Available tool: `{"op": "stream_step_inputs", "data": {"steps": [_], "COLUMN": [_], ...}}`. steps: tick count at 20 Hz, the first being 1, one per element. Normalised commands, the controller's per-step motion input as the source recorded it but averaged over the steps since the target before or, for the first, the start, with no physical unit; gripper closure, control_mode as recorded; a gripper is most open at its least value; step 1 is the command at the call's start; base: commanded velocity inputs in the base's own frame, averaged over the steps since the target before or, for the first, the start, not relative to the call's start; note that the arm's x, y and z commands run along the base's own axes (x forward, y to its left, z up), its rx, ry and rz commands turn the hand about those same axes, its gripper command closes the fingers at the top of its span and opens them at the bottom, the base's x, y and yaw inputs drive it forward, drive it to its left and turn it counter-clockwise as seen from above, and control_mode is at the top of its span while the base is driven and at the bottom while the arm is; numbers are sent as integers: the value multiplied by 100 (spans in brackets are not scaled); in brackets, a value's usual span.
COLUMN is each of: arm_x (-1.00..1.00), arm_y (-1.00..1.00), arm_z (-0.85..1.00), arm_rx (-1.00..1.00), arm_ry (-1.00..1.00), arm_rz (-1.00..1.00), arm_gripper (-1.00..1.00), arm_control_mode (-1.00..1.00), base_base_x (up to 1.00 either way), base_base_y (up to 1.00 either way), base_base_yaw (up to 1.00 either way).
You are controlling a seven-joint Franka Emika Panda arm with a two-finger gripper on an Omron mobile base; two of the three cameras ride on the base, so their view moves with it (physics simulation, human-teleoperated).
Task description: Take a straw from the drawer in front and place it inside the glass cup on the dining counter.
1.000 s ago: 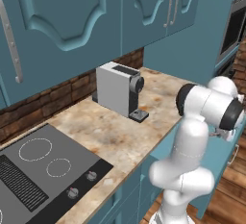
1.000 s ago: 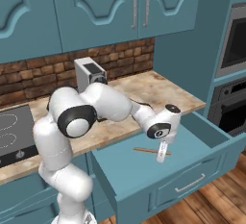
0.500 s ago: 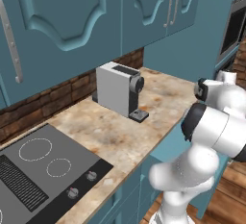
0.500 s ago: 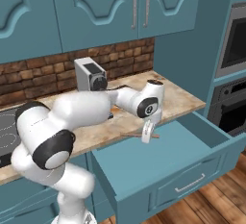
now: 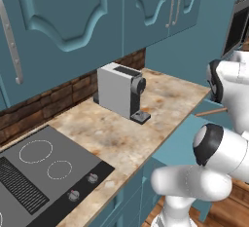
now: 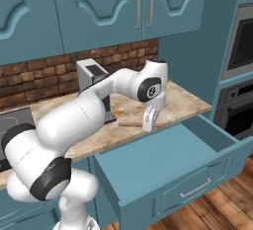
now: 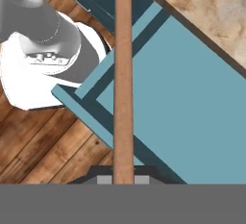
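Moved: since the earlier frames the arm has lifted out of the drawer point(image 6: 163, 162) and swung up over the tabletop point(image 6: 183, 106) edge, taking the straw point(image 6: 130, 124) with it.
Claw: the claw point(image 6: 149, 123) is clenched on the straw, pinching it near one end.
Straw: held level above the open drawer, its free length pointing to about 9 o'clock from the claw in the right base view, toward the coffee machine point(image 6: 92, 78).
Risk, snag: the long free end could clip the coffee machine or the tabletop during a wide swing.
Risk, slip: the thin stick, gripped off-centre, may pivot or slide out.
Drawer: open and jutting; I judge it could catch the arm.
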Motion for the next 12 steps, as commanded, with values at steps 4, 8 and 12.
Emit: {"op": "stream_step_inputs", "data": {"steps": [4, 8, 12], "arm_x": [-3, -4, -9], "arm_y": [0, -1, -2], "arm_z": [43, 31, 0], "arm_rx": [12, 8, 1], "arm_ry": [1, 0, -2], "arm_rz": [0, 0, -2], "arm_gripper": [100, 100, 100], "arm_control_mode": [-100, -100, -100], "base_base_x": [0, 0, 0], "base_base_y": [0, 0, 0], "base_base_yaw": [0, 0, 0]}}
